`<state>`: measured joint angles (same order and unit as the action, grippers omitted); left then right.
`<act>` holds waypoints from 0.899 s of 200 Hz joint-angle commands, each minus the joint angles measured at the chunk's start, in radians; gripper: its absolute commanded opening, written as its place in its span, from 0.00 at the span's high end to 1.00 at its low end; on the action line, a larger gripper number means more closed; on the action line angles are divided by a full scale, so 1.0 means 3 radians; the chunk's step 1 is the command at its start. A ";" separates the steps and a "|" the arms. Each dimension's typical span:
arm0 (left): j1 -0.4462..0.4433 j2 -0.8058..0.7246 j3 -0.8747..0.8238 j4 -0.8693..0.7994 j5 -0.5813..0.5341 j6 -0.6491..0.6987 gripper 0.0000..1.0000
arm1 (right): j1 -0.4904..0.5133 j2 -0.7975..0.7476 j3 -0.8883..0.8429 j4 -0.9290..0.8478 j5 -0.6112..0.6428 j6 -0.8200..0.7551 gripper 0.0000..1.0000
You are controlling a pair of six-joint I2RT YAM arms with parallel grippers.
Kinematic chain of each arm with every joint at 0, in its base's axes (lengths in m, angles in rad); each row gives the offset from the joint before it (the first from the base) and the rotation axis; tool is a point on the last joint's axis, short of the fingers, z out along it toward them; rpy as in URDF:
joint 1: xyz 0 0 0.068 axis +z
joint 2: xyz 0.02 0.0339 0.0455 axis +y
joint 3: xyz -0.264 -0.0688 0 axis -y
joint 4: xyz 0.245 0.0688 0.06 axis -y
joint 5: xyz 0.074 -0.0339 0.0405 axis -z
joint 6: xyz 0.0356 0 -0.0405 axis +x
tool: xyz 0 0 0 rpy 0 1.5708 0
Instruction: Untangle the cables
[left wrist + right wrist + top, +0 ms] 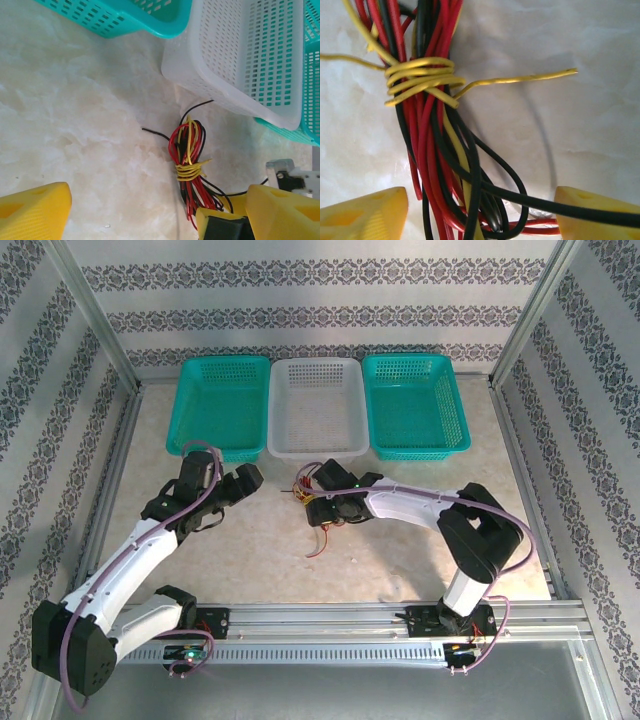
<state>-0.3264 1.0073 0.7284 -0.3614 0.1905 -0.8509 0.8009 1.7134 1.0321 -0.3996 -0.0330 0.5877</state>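
Cables [427,135] sit bundled inside the wide right pincer [480,215], lower ends cut off; left pincer [155,210] gapes wide too.

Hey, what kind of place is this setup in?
Probably a robot test cell rather than a home: robot arms bolted to an aluminium rail, wallpapered panels in a metal frame, and plastic baskets lined up at the back.

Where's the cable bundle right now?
In the top view the cable bundle lies centre, just in front of the white basket, beneath the right hand, between its fingers.
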 commanded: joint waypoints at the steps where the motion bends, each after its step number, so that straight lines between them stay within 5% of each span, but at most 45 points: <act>1: -0.0059 0.0065 -0.0056 0.0236 0.0167 -0.0120 0.09 | 0.0005 0.0107 0.0095 -0.0057 -0.0120 -0.0023 0.39; 36: -0.0110 0.0172 -0.0036 0.0294 0.0214 -0.0081 0.07 | 0.0003 0.0189 0.0170 -0.0082 -0.0220 -0.0113 0.76; 69: -0.0106 0.0199 0.0089 0.0249 0.0248 0.0101 0.01 | 0.0145 -0.0215 0.0109 -0.0127 0.0122 -0.0460 0.92; 122: -0.0105 0.0202 0.0230 0.0483 0.0644 0.0238 0.01 | 0.0541 -0.1001 0.0313 -0.0475 0.0671 -0.1278 1.00; 180: -0.0107 -0.0182 0.0198 0.1327 0.1148 -0.0121 0.01 | 0.0700 -0.1125 0.0785 -0.0794 0.0919 -0.1581 1.00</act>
<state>-0.3477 0.9981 0.7750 -0.1329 0.4244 -0.8394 0.9852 1.3827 1.1934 -0.5800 0.1577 0.1879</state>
